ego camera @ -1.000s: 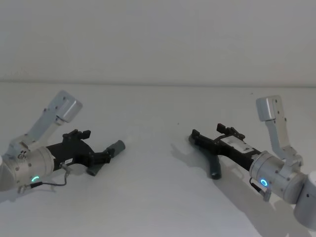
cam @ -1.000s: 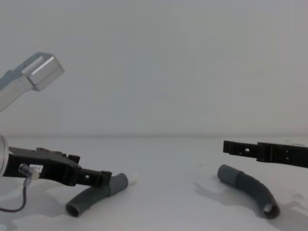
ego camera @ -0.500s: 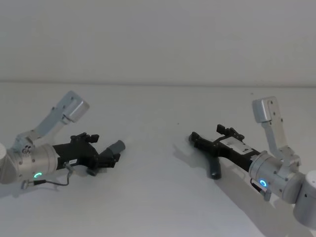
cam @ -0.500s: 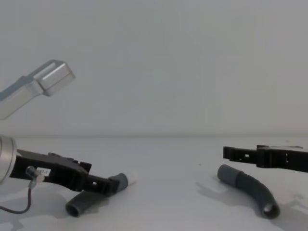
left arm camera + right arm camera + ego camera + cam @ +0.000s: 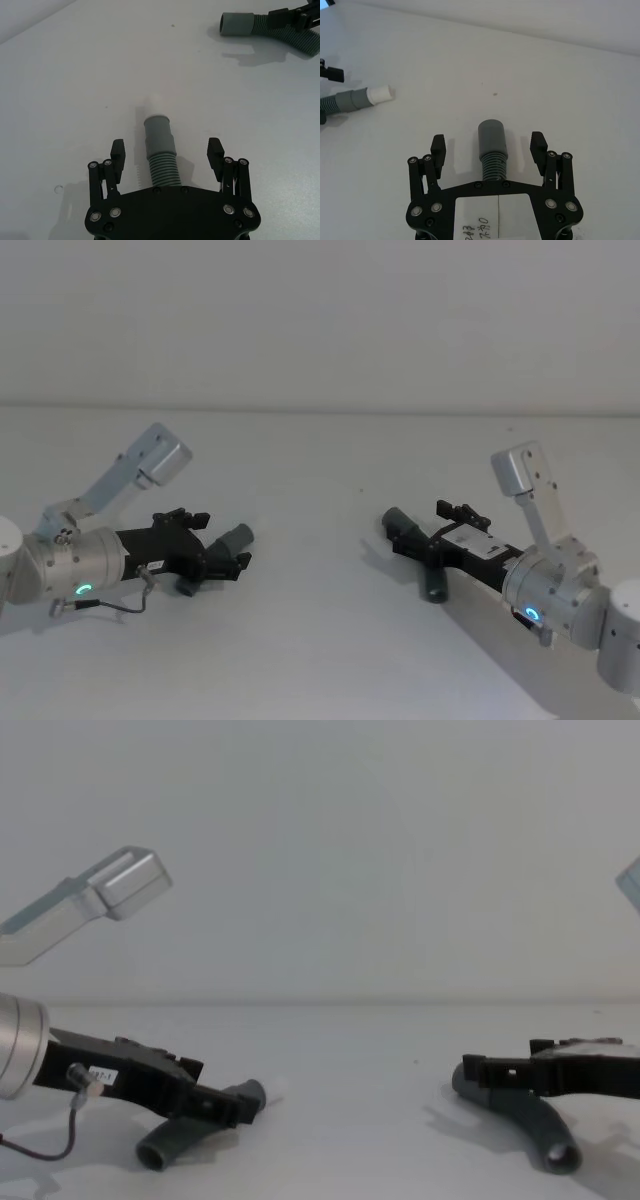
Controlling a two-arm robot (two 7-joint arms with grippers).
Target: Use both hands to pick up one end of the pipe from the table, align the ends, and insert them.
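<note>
Two curved grey corrugated pipe pieces lie on the white table [image 5: 320, 640]. The left piece [image 5: 161, 155] ends in a smooth collar with a white plug tip [image 5: 154, 103]. My left gripper [image 5: 166, 147] is open and straddles its corrugated part just behind the collar, also seen low over the table [image 5: 225, 1110]. The right piece [image 5: 493, 160] has a plain open collar [image 5: 491, 133]. Open as well, my right gripper [image 5: 488, 141] has a finger on each side of that collar, still above the table. Neither piece is lifted.
A pale grey wall [image 5: 320, 320] rises behind the table's far edge. A bare stretch of table roughly one pipe piece long separates the two pieces. Both silver arms [image 5: 130, 475] reach in from the sides.
Both grippers have moved forward and down over their pipe pieces. The right one has dropped lower but is still above the table. The pieces have not moved.
</note>
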